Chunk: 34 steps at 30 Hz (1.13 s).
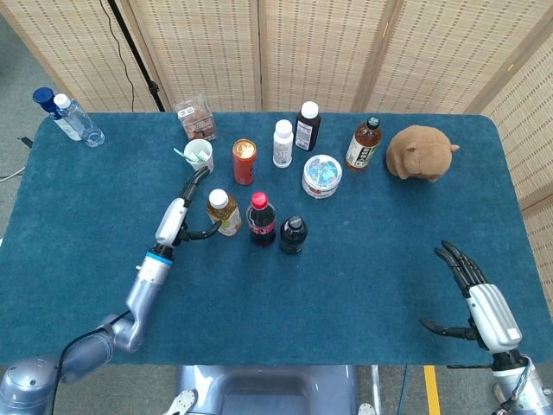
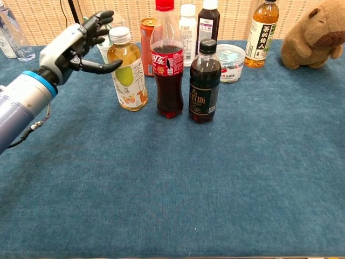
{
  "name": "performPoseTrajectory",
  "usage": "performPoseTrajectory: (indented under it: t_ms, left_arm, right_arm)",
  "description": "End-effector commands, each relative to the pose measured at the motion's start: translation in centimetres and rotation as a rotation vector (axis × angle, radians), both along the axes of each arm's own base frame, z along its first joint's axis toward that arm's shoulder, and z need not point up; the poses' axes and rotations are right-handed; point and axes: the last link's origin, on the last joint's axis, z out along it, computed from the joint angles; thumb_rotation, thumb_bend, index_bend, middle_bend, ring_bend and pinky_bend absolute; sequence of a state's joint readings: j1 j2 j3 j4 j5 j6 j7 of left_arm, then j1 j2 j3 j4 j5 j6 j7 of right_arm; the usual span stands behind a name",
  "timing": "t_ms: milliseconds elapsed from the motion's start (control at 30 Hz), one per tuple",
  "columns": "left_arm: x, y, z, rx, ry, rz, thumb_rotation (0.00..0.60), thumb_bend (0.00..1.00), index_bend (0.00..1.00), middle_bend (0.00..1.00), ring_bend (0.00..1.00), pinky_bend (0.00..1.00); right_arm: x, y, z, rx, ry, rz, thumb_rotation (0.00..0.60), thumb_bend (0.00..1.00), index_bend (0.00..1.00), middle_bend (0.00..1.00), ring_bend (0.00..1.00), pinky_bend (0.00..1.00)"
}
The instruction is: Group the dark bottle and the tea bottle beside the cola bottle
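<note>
Chest view: your left robot hand [image 2: 75, 43] hangs open beside the tea bottle [image 2: 127, 70], which stands leaning just left of the cola bottle [image 2: 167, 59].

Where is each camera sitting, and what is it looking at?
Head view: high up, looking steeply down on the whole blue table; both arms show, left hand and right hand.
Chest view: above the table's near edge, looking slantwise down across it at the bottles; only the left hand shows.
Both share the tea bottle, cola bottle, dark bottle and plush toy.
</note>
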<state>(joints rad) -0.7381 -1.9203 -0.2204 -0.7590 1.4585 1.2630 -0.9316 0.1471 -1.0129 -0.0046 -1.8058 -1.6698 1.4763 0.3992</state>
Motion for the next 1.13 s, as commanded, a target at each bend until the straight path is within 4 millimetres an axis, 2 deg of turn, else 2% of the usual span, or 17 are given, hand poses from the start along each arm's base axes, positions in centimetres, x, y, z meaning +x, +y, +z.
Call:
performPoseTrajectory:
  t_ms: [33, 167, 267, 433, 567, 633, 767, 967, 1133]
  left_arm:
    - [-0.6, -0.6, 1.8, 0.027, -0.032, -0.014, 0.600, 0.29, 0.00, 0.00, 0.00, 0.00]
    - [-1.9, -1.6, 4.3, 0.029, -0.005, -0.027, 0.600, 0.25, 0.00, 0.00, 0.00, 0.00]
    - [-3.3, -3.4, 8.1, 0.090, 0.072, -0.021, 0.600, 0.21, 0.00, 0.00, 0.00, 0.00]
    - [-4.8, -6.1, 12.2, 0.169, 0.223, 0.036, 0.600, 0.20, 0.00, 0.00, 0.00, 0.00]
    - [-7.0, -9.7, 15.6, 0.187, 0.383, 0.121, 0.600, 0.20, 0.00, 0.00, 0.00, 0.00]
    - [-9.0, -12.8, 17.9, 0.165, 0.464, 0.168, 0.600, 0.20, 0.00, 0.00, 0.00, 0.00]
    - [-11.1, -16.1, 19.5, 0.124, 0.544, 0.249, 0.600, 0.16, 0.00, 0.00, 0.00, 0.00]
    - [-14.1, -21.1, 20.8, 0.082, 0.657, 0.384, 0.600, 0.14, 0.00, 0.00, 0.00, 0.00]
    - [-14.6, -23.0, 20.9, 0.142, 0.732, 0.400, 0.600, 0.10, 0.00, 0.00, 0.00, 0.00]
  right_arm:
    - [0.0, 0.0, 0.0, -0.001, 0.003, 0.000, 0.600, 0.00, 0.02, 0.00, 0.00, 0.07]
    - [-0.1, 0.1, 0.1, -0.016, 0.030, -0.004, 0.600, 0.00, 0.01, 0.00, 0.00, 0.02]
    - [-0.3, 0.1, 0.4, -0.065, 0.094, -0.019, 0.600, 0.00, 0.01, 0.00, 0.00, 0.00]
    - [-0.3, 0.2, 0.5, -0.103, 0.153, -0.028, 0.600, 0.00, 0.00, 0.00, 0.00, 0.00]
    - [-0.3, 0.3, 0.5, -0.136, 0.232, -0.041, 0.600, 0.00, 0.00, 0.00, 0.00, 0.00]
    - [-0.5, 0.5, 0.5, -0.151, 0.303, -0.078, 0.600, 0.00, 0.00, 0.00, 0.00, 0.00]
    - [-0.7, 0.6, 0.5, -0.171, 0.409, -0.126, 0.600, 0.00, 0.00, 0.00, 0.00, 0.00]
    - [-0.7, 0.8, 0.6, -0.153, 0.524, -0.191, 0.600, 0.00, 0.00, 0.00, 0.00, 0.00]
    - [-0.2, 1.0, 0.7, -0.161, 0.510, -0.199, 0.600, 0.00, 0.00, 0.00, 0.00, 0.00]
